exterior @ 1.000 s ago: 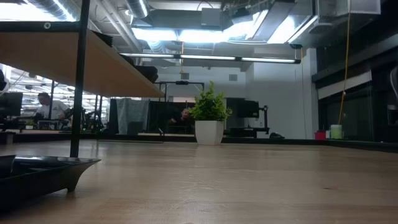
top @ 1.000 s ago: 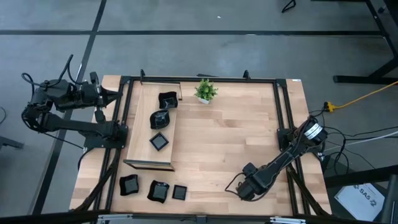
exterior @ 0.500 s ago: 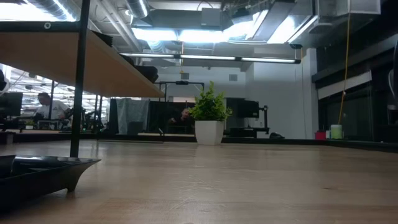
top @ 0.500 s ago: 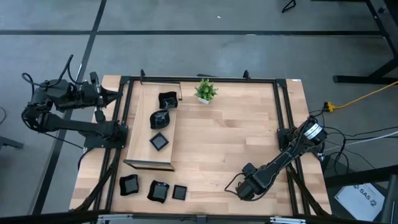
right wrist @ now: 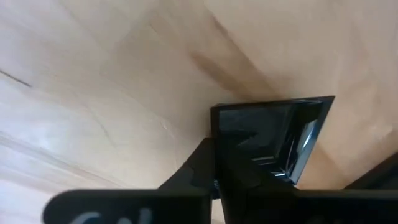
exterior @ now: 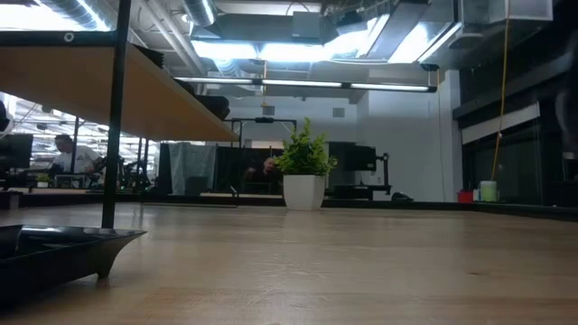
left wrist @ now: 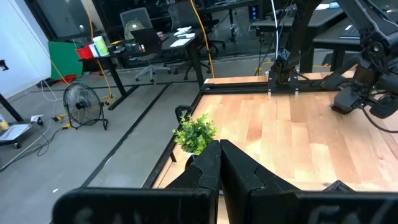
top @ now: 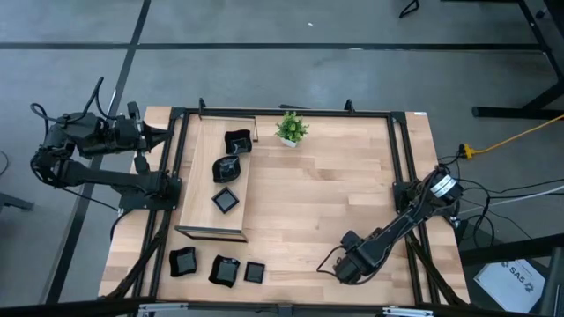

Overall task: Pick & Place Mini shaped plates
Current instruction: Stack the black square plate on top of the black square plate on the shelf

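Mini shaped plates are spread over several spots, and one of them, a square plate [right wrist: 273, 134], is at my right fingers [right wrist: 199, 167]. These look drawn together on its near rim, low over the tabletop [top: 326, 194] close to its front edge. From above, my wrist hides the dish, so I cannot tell whether it rests flat on the wood or is tipped up.

Outward from those fingers, three more plates lie along the same front edge, well off toward my left arm: a small square one [top: 255, 272] nearest, then a rounded one [top: 224, 270], then another [top: 182, 261]. Beyond them, farther from my fingers and higher up, a raised wooden shelf [top: 198, 211] carries three dishes in a row: a square one [top: 226, 201], a rounded one [top: 227, 167] and a third [top: 236, 141] at the far end. A potted plant [top: 291, 128] stands by the far edge, apart from everything.

My left fingers [left wrist: 208, 165] are pressed together, empty, parked outside the frame just beyond the shelf's far corner.

I judge the job about half done: three on the shelf, three waiting on the wood, one being taken. If the shelf is the goal, this dish must be lifted across, then the rest.
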